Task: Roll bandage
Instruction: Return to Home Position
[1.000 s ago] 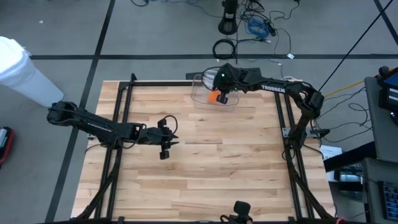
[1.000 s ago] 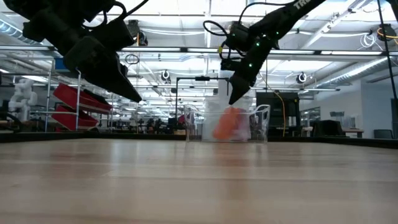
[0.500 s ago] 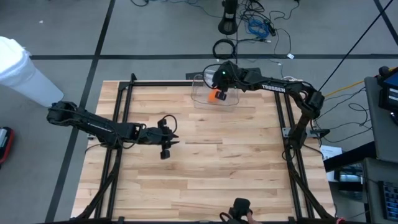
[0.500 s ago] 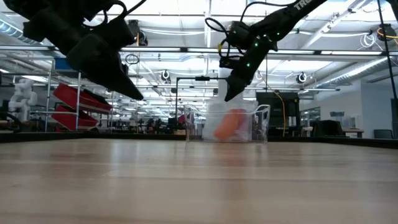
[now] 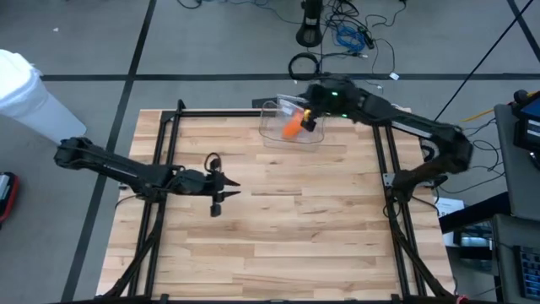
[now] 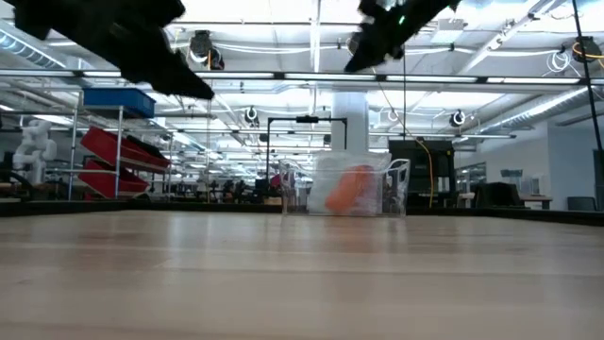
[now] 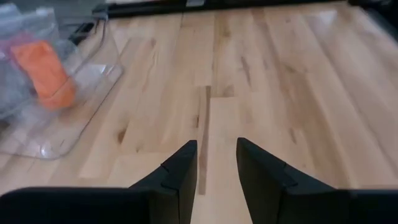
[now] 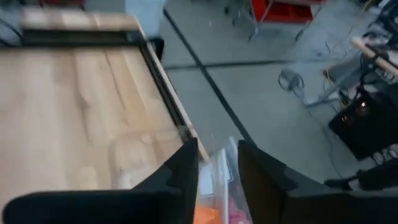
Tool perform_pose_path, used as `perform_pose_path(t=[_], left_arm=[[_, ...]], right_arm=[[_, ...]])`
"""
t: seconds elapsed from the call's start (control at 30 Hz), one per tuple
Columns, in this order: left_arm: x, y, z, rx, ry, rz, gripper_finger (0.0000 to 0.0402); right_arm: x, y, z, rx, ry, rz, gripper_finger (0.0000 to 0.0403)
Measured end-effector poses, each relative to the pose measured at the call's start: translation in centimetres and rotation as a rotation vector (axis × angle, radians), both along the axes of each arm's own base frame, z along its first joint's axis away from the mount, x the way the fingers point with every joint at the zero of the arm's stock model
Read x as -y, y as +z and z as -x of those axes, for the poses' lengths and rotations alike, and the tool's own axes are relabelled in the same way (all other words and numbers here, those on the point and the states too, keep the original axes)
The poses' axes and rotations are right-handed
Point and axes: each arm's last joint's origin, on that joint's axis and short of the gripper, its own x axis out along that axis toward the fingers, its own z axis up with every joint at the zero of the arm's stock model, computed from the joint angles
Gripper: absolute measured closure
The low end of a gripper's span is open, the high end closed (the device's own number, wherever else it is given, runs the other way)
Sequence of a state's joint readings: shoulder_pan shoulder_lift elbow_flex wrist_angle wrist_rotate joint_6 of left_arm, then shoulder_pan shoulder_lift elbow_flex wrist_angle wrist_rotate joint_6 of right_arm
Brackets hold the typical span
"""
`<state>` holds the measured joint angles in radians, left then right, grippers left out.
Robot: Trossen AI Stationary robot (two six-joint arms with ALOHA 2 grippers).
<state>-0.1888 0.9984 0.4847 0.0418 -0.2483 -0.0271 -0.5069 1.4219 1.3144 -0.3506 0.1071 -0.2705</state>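
The bandage is an orange roll (image 5: 291, 128) lying inside a clear plastic container (image 5: 270, 127) at the table's far edge. The low view shows the bandage (image 6: 347, 189) behind the container's wall (image 6: 396, 184). My right gripper (image 5: 309, 123) hangs high above the container, open, with nothing between its fingers (image 8: 217, 146); in its wrist view the bandage (image 8: 205, 216) shows at the bottom edge, well below its fingertips. My left gripper (image 5: 215, 208) is over the table's left middle, above the wood, open and empty (image 7: 216, 146). Its wrist view shows the bandage (image 7: 50, 74) in the container (image 7: 87, 118) farther off.
Black frame rails run along the table's left (image 5: 164, 169) and right (image 5: 380, 169) sides and its far edge (image 5: 219, 113). Bare wood (image 5: 287, 219) spreads across the middle and near half of the table.
My right gripper has risen steeply from just above the bandage to high over the container and tipped toward level; the bandage has stayed in the container. My left gripper has risen a little and shifted slightly toward the table's left edge.
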Motion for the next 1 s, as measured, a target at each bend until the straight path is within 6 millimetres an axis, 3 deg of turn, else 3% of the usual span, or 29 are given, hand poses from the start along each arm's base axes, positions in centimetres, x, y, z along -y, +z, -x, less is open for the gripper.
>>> perform_pose_path(t=[0.13, 0.23, 0.37, 0.6, 0.8, 1.0], left_arm=[[0.4, 1.2, 1.4, 0.038, -0.017, -0.009, 0.0283], [0.6, 1.8, 2.2, 0.066, -0.007, -0.021, 0.0283], [0.6, 2.7, 3.1, 0.109, 0.004, -0.106, 0.0283], [0.2, 3.3, 3.5, 0.145, 0.067, -0.187, 0.0283], [-0.1, 3.3, 3.4, 0.151, 0.099, -0.17, 0.0283], [-0.4, 3.7, 3.6, 0.173, 0.118, -0.163, 0.0283]], right_arm=[[-3.5, 3.0, 2.6, 0.123, 0.035, -0.012, 0.0331], [-6.2, 3.2, 4.5, 0.197, 0.086, -0.027, 0.0359], [-9.4, 1.2, 7.1, 0.291, 0.162, -0.069, 0.0396], [-13.6, -4.7, 9.5, 0.57, 0.329, -0.143, 0.0402], [-14.2, -8.3, 9.8, 0.578, 0.34, -0.152, 0.0403], [-14.2, -9.6, 10.3, 0.554, 0.34, -0.156, 0.0403]])
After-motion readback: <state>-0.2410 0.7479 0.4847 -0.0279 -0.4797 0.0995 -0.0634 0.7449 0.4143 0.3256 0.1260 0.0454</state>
